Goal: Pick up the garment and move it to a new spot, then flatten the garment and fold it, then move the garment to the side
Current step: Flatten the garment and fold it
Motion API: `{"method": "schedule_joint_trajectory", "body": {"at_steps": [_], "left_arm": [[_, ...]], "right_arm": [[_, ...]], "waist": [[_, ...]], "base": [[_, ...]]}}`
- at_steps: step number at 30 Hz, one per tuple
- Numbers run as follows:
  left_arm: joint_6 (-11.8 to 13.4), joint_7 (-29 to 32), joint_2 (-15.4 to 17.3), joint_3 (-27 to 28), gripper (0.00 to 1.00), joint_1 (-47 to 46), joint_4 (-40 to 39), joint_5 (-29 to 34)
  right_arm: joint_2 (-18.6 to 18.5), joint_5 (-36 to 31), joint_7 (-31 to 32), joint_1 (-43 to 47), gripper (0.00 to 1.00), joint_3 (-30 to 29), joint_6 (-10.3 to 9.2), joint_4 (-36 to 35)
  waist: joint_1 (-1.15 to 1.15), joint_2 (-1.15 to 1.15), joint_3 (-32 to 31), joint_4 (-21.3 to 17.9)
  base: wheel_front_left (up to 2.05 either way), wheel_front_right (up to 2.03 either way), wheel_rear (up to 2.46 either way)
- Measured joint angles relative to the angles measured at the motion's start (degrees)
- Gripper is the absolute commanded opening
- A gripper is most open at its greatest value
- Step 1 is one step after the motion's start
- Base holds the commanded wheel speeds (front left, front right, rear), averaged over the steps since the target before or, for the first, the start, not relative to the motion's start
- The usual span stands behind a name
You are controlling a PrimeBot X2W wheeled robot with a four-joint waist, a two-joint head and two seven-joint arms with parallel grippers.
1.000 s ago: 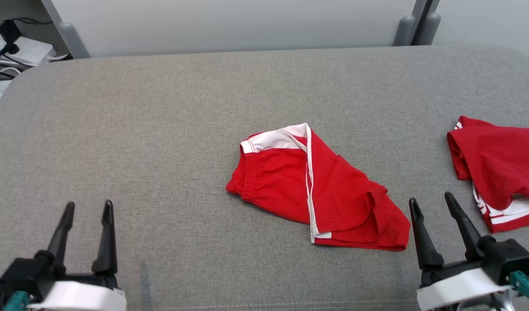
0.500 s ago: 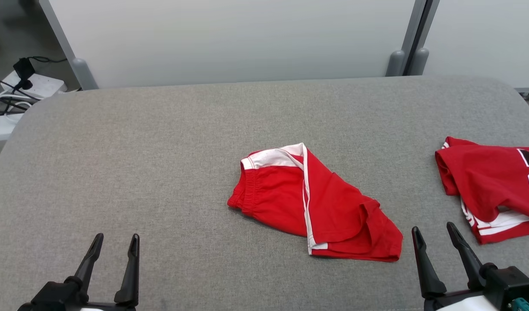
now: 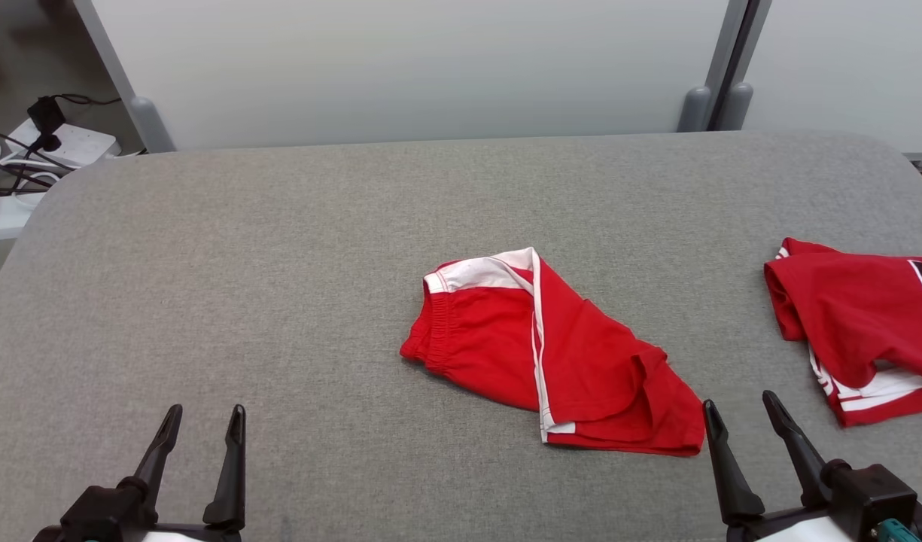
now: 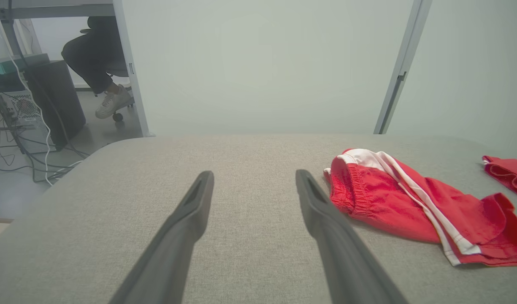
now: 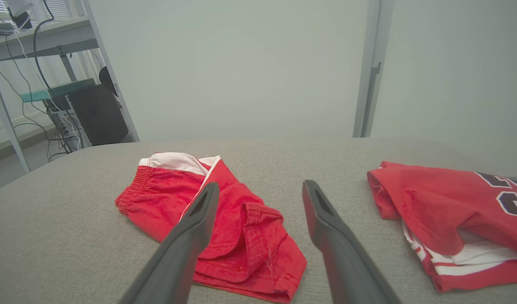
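Head view: left gripper (image 3: 207,410) sits at 7 o'clock of frame, fingers spread, nothing between them, over the grey padded surface (image 3: 280,248). Red shorts (image 3: 536,354) lie mid-surface, loosely folded, with the waistband end toward 10 o'clock and the hem end toward 4 o'clock. They're about 2 o'clock from the left gripper, well apart.

Right gripper (image 3: 738,400) is at 5 o'clock of frame, fingers spread, holding nothing. The shorts are at its 10 o'clock with the hem corner just beside its left finger; can't tell if they touch. Red jersey (image 3: 859,339) is at 2 o'clock from the right gripper, apart from the shorts and cut off by the frame edge.

Room: the left half is bare, and so is the far strip up to the white partition (image 3: 430,68). The lane between shorts and jersey is narrower. Rounded surface corners at 10 and 2 o'clock. Power strip (image 3: 69,143) is off-surface at 10 o'clock.
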Motion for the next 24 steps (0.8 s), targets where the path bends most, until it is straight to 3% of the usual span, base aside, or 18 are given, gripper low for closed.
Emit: {"method": "schedule_joint_trajectory", "body": {"at_steps": [8, 16, 24], "left_arm": [[0.1, 0.3, -0.2, -0.7, 1.00, -0.3, -0.2, 0.0], [0.0, 0.2, -1.6, -2.0, 1.00, -2.9, -0.1, 0.1], [-0.9, -0.2, -2.5, -2.8, 1.00, -4.7, 1.7, 0.2]], "right_arm": [[-2.1, -0.6, 1.8, -3.2, 1.00, 4.9, 0.00, 4.5], [-6.9, -0.4, 3.1, -12.9, 1.00, 15.6, 0.01, 17.0], [-9.0, -0.6, 3.6, -21.3, 1.00, 23.4, 0.01, 28.6]], "waist": [[0.00, 0.00, 0.9, 2.0], [0.00, 0.00, 2.2, 5.4], [0.00, 0.00, 4.2, 8.3]], "base": [[0.00, 0.00, 0.00], [0.00, 0.00, 0.00], [0.00, 0.00, 0.00]]}}
